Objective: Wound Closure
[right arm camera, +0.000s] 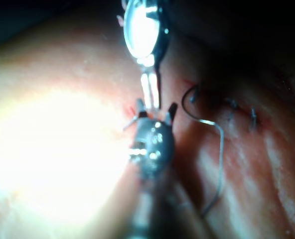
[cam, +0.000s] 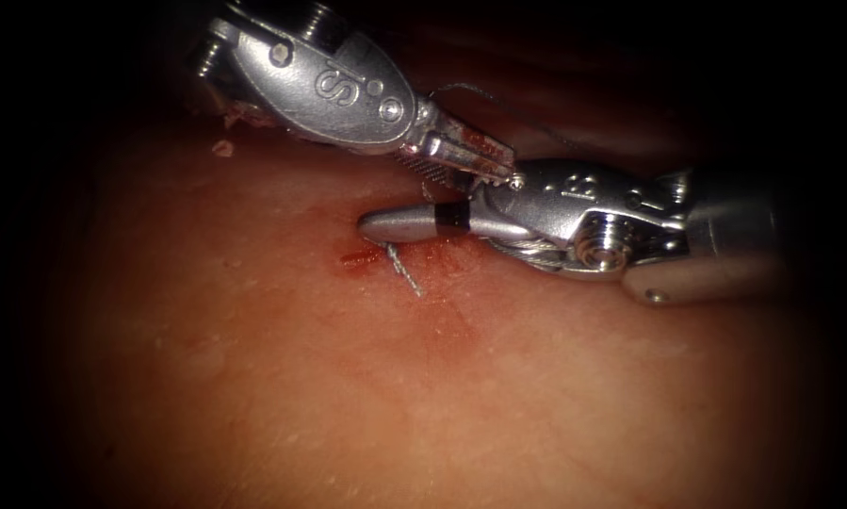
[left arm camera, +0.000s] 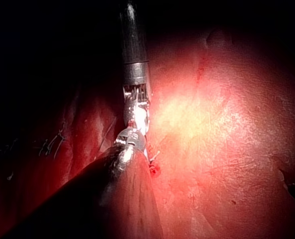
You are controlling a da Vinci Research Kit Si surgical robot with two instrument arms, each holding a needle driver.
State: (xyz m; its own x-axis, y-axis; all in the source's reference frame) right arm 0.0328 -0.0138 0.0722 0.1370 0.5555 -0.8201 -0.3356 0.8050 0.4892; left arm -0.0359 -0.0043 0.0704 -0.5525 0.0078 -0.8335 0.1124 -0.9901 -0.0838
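Fingers (cam: 404,224) of your right tool (right arm camera: 155,110) look spread well apart and grip nothing that I can make out. The right wrist view shows its two prongs splayed to either side of your left tool (cam: 498,170). In the endoscope view the nearer finger lies flat and points to 9 o'clock, low over the tissue (cam: 366,396). A twisted thread end sits at 6 o'clock from that finger's tip. Its short bright length stands out of the tissue and slants toward 5 o'clock. A smear of red fluid (cam: 355,256) lies at its 9 o'clock. Which side of the cut it is on I cannot tell. Your left tool comes in from 10 o'clock and stops over the right tool's wrist. Whether it holds anything I cannot tell. The thread (cam: 498,106) trails loose from beside it toward 3 o'clock. Judge the needle as light, stiff and probably slick with fluid, so it may swivel in a shallow bite. Its curved shaft, right of the tools in the right wrist view, looks the best place to take it, square across and never on the tip. The thread looks fine and limp, and the tissue is soft and will give.
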